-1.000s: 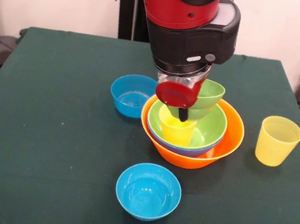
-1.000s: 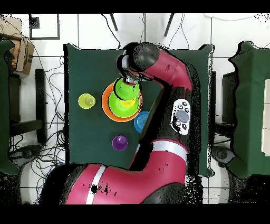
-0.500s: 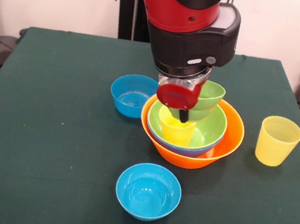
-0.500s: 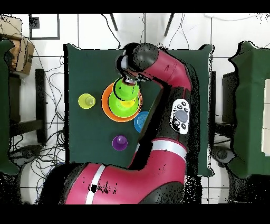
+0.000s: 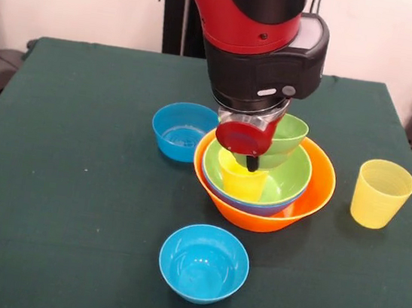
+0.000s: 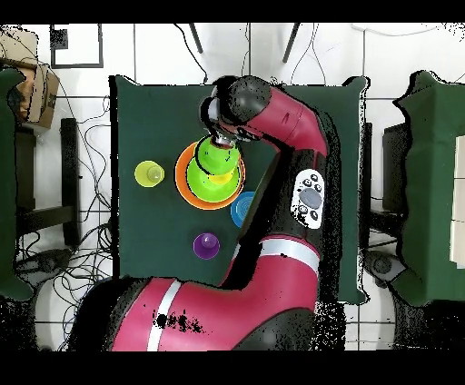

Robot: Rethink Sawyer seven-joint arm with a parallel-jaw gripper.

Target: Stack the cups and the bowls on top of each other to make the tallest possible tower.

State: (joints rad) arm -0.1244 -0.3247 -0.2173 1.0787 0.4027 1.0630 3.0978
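gripper [image 5: 251, 162] over the tower [image 5: 263, 178], one dark finger at the tilted small green bowl's [image 5: 282, 137] rim; grip can't be judged. yellow cup [image 5: 241, 178] inside medium green bowl [image 5: 294, 175], orange bowl [image 5: 315, 191] at base. ribbed cup [image 5: 381, 194] and two blue bowls [image 5: 204, 263] apart.

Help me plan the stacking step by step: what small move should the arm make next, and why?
Probably ease the small green bowl a little lower and level it. The gripper holds it tilted over the medium green bowl, its lower side against the yellow cup standing inside the tower. Letting go now would likely leave it crooked or let it slip off.
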